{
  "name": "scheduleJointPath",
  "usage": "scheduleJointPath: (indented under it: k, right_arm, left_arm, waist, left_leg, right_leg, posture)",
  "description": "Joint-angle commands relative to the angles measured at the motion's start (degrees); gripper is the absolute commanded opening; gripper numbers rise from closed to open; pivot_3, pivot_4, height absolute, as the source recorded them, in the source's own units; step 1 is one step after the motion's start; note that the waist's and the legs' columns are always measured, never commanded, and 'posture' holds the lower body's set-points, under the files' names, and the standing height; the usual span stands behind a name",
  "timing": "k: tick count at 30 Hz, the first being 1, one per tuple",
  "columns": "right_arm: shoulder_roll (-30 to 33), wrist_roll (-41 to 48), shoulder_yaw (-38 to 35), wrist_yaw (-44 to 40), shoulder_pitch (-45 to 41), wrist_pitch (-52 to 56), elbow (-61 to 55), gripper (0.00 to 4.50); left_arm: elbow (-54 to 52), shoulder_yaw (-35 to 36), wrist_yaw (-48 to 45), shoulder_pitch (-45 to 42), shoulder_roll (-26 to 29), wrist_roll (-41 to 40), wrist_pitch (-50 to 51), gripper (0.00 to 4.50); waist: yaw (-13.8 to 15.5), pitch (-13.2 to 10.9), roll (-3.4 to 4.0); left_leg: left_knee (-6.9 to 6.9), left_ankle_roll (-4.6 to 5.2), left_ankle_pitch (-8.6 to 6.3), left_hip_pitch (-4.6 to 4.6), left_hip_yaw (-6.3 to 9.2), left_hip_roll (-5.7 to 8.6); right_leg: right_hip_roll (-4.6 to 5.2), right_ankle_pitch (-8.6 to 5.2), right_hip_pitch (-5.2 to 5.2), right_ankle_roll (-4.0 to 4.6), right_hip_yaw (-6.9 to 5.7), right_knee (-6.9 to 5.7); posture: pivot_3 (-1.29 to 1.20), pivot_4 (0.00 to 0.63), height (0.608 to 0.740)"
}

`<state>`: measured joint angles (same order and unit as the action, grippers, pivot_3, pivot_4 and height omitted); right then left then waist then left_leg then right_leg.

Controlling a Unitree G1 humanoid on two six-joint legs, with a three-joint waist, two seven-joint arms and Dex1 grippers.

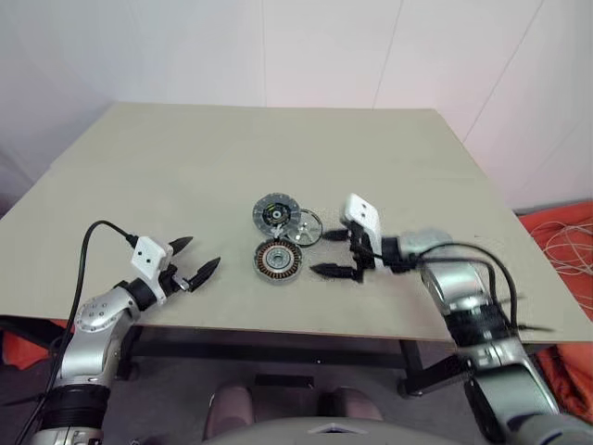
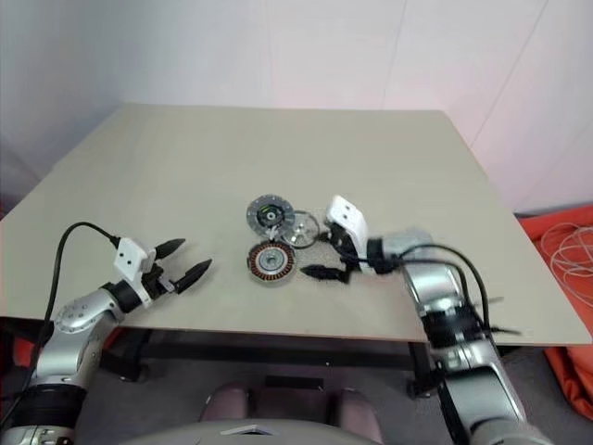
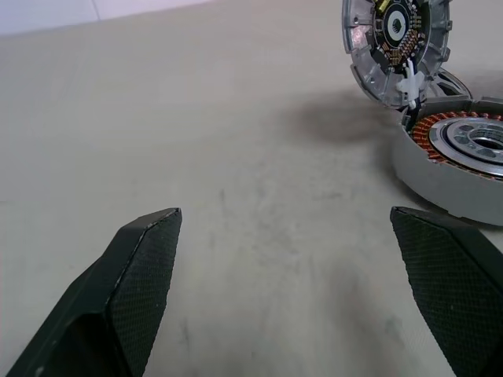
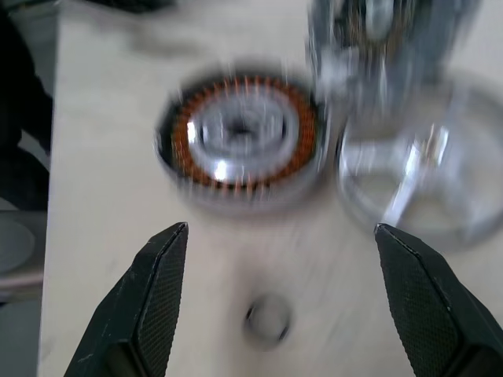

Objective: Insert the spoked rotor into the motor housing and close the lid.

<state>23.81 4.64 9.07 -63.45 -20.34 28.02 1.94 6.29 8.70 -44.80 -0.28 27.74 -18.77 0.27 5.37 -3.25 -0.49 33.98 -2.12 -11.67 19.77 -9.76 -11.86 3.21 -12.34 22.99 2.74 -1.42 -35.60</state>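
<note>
Nearest me, my left claw [image 1: 194, 260] hangs over the near left of the desk [image 1: 185, 158], fingers spread and holding nothing, parked clear so the parts stay reachable. My right claw [image 1: 332, 253] sits just right of the parts, fingers wide apart and gripping nothing, lined up on them. Just left of it the motor housing [image 1: 278, 260] lies flat, windings up, ready to receive. The spoked rotor [image 1: 305, 225] rests beside it to the far right, not yet inserted. The lid [image 1: 272, 212] stands tilted on its edge farther back, dark face toward me, touching the rotor.
</note>
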Motion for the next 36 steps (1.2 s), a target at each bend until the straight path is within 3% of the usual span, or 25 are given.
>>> scheduleJointPath:
  k: [1, 6, 18, 21, 30, 36]
  right_arm:
    - [-1.0, 2.5, -1.3, 4.0, 2.2, 0.7, -6.3, 4.30]
    - [-1.8, 2.3, -0.7, 8.5, 4.5, -1.8, -5.5, 4.30]
    - [1.9, 1.3, 3.3, 7.6, 5.3, -8.0, -0.1, 4.30]
    - [2.9, 0.5, 4.5, 7.5, 6.1, -9.3, 1.0, 3.66]
    - [3.7, -0.5, 6.0, 7.3, 5.8, -12.4, 4.2, 0.66]
    - [4.3, 1.5, 5.4, 5.9, 3.7, -8.6, 0.6, 0.59]
  left_arm:
    - [-0.7, 0.3, 0.7, -1.6, 0.5, 1.2, -1.6, 4.50]
    - [-1.1, 0.4, -0.4, -1.7, 0.6, -0.4, 0.9, 4.50]
    - [-2.1, 0.8, 0.2, -1.4, 0.5, -0.5, 1.1, 4.50]
    - [-2.4, 0.8, 0.2, -1.1, 0.4, -0.5, 1.1, 4.50]
    - [-2.9, 0.6, 0.5, -1.3, 0.2, -0.6, 1.1, 4.50]
    - [-2.8, 0.5, 0.4, -1.4, 0.4, -0.3, 0.9, 4.50]
  waist:
    - [-0.3, 0.0, 0.02]
    - [-0.1, 0.0, 0.01]
    - [0.0, 0.0, -0.01]
    - [-0.1, 0.0, -0.01]
    - [-0.1, 0.0, -0.06]
    - [-0.1, 0.0, -0.05]
  left_leg:
    - [-0.04, -0.05, 0.03, -0.03, 0.00, -0.02]
    - [-0.29, -0.19, 0.12, -0.26, 0.00, 0.00]
    - [-0.43, -0.16, 0.10, -0.16, 0.00, 0.05]
    - [-0.46, -0.15, 0.10, -0.17, -0.01, 0.05]
    - [-0.54, -0.16, 0.10, -0.43, -0.02, 0.06]
    - [-0.54, -0.16, 0.10, -0.59, -0.02, 0.06]
  right_leg:
    - [-0.03, -0.08, 0.02, -0.13, 0.00, -0.04]
    - [-0.03, -0.11, -0.03, -0.17, 0.01, -0.01]
    - [0.00, -0.09, -0.03, -0.14, 0.01, 0.08]
    - [0.00, -0.09, -0.03, -0.14, 0.01, 0.11]
    - [0.00, -0.11, -0.30, -0.17, 0.01, 0.17]
    - [0.01, -0.12, -0.46, -0.18, 0.01, 0.22]
  posture:
    - [0.00, 0.000, 0.740]
    - [0.00, 0.000, 0.740]
    - [0.00, 0.000, 0.740]
    - [0.00, 0.000, 0.740]
    - [0.00, 0.000, 0.740]
    - [0.00, 0.000, 0.740]
